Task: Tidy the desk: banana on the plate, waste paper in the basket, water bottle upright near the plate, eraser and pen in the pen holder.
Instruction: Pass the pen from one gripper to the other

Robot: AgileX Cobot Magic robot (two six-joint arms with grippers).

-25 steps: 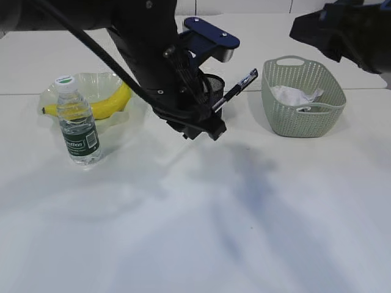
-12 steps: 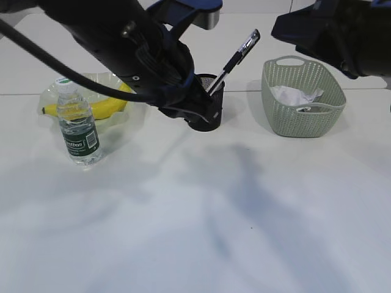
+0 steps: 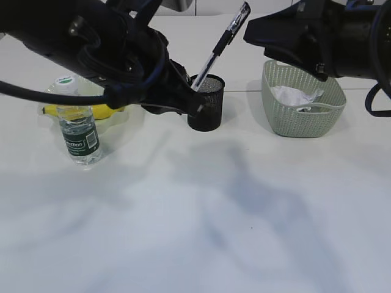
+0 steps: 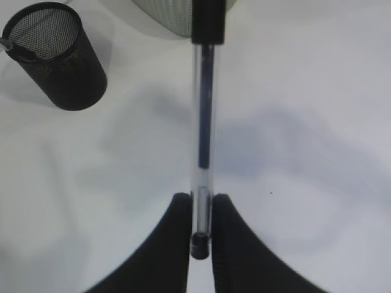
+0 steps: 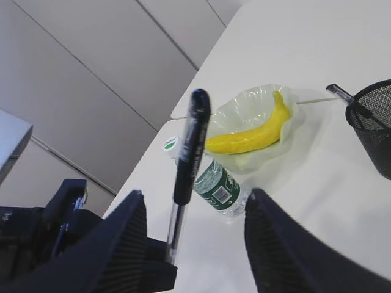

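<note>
Left black arm [image 3: 91,43] reaching across at mid-height, its black gripper [image 4: 201,235] pinched tight on the lower end of a clear-barrelled black-capped pen [image 4: 204,122]; right black gripper [image 5: 192,244] raised, jaws apart, holding nothing.

white desk [image 3: 201,232], yellow banana [image 5: 253,135], pale green translucent plate [image 5: 256,101], sage green perforated basket [image 3: 293,91], black mesh pen holder [image 4: 58,58], clear pen [image 4: 203,122] capped black, bottle [image 3: 78,131] labelled dark green, white cap

front desk [image 3: 201,232]: open | pen holder [image 3: 206,110] approach: crowded by left arm [image 3: 91,43] | basket [image 3: 302,101]: under right arm [image 3: 324,33]
</note>
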